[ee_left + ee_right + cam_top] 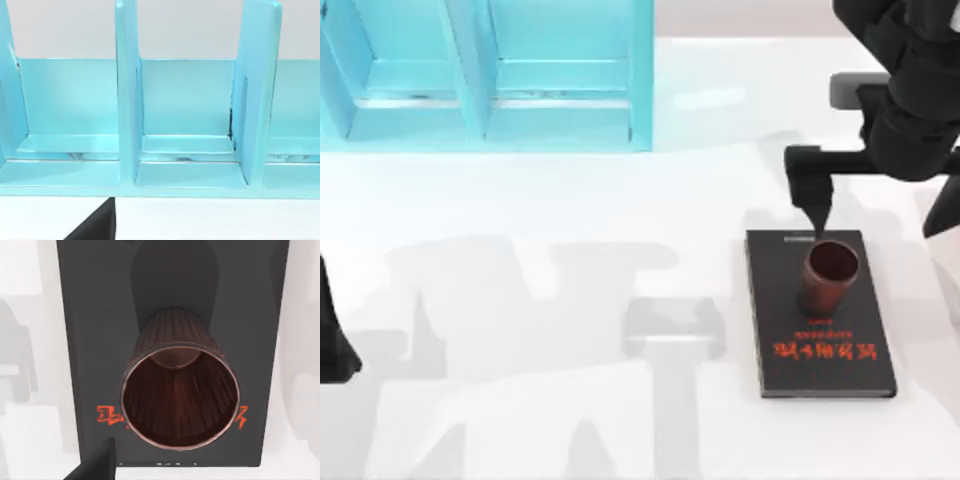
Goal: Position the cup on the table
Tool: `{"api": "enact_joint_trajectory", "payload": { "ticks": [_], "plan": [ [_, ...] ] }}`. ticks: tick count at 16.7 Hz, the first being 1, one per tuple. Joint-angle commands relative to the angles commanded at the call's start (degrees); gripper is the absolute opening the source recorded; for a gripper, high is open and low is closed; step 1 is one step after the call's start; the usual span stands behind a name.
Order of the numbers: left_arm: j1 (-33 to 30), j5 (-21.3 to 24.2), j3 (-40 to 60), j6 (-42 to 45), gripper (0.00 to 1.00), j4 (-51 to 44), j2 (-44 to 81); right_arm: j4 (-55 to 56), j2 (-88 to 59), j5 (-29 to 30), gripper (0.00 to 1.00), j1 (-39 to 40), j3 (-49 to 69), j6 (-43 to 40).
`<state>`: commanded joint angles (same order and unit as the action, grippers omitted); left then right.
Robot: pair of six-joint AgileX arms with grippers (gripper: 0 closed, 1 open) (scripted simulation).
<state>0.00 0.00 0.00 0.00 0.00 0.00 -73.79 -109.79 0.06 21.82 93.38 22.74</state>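
Reddish-brown cup [831,272] upright on black book [820,340]; right gripper [815,215] just beside (finger spread: cannot tell). Risk: a clipped rim topples it.

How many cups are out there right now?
1: a reddish-brown ribbed tumbler standing upright on the black book with red lettering, at the table's right side.

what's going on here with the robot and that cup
The cup, a ribbed reddish-brown tumbler, stands upright on a black book with red lettering, at the right of the white table. The right gripper hovers by the book's far edge, just behind the cup and not holding it. The left arm sits parked at the table's left edge. A turquoise shelf unit stands at the back left. The cup is not yet on the bare tabletop.
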Motion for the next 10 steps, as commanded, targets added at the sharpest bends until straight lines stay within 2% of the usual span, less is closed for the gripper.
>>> {"api": "enact_joint_trajectory", "payload": {
  "ticks": [5,10],
  "plan": [
    [0.0,0.0,0.0,0.0,1.00,0.0,0.0,13.3,-1.6,0.0,1.00,0.2,-11.2,0.3],
    [0.0,0.0,0.0,0.0,1.00,0.0,0.0,15.2,-2.0,0.0,1.00,0.3,-12.9,0.3]
  ]
}}
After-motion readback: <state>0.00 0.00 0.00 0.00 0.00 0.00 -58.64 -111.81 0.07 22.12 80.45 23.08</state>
